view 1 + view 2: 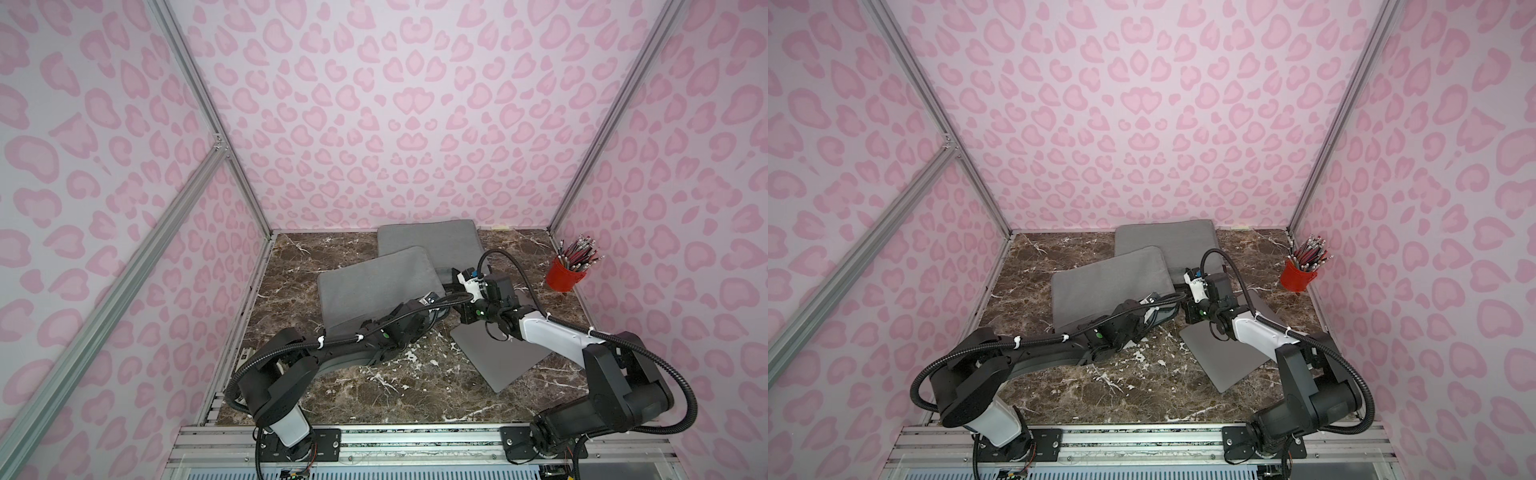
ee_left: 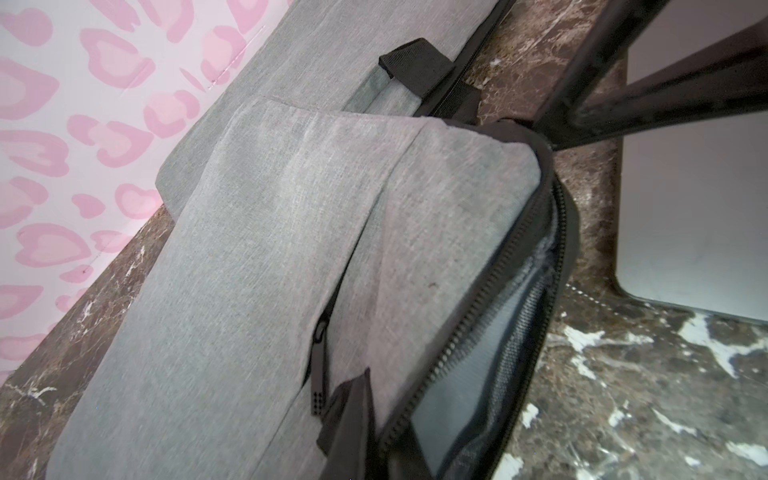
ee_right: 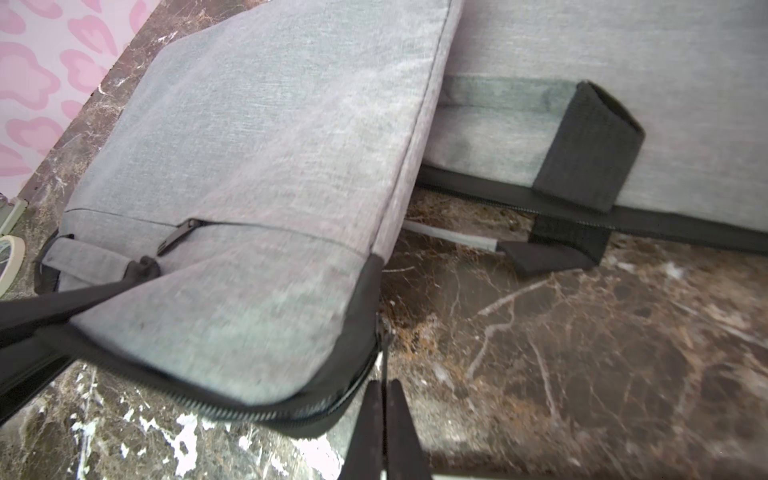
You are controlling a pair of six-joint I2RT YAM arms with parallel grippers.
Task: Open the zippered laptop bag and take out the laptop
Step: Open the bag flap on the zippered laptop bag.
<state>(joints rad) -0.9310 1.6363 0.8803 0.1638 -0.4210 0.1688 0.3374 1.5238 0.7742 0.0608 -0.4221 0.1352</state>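
Right fingers [image 3: 368,424] were pressed together, nipping the thin black zipper pull [image 3: 384,353] at the rounded corner of the nearer grey laptop bag [image 1: 374,286]. Left fingers [image 2: 347,415] were closed too, and they seemed to be pinching the fabric of the bag's upper flap right at the opening, though only one dark tip showed clearly in the left wrist view and the other was mostly hidden at the bag's mouth.

Along that edge the zipper teeth [image 2: 478,311] stood parted, and the mouth gaped enough to show pale lining inside. A small pull [image 2: 319,374] hung from a front pocket on the flap.

This bag lay on the left half of the brown marbled worktop [image 1: 374,390], with its far corner overlapping a second grey bag [image 1: 432,241] that sat against the back wall. That second bag's black-ended handle [image 3: 590,145] showed in the right wrist view.

Out of the bag, the grey laptop [image 1: 515,361] lay flat and closed on the worktop, just beside the bag's open edge and partly beneath the right arm.

Near the back right corner, well apart from both bags, stood a red cup [image 1: 565,276] full of pencils [image 1: 579,251].
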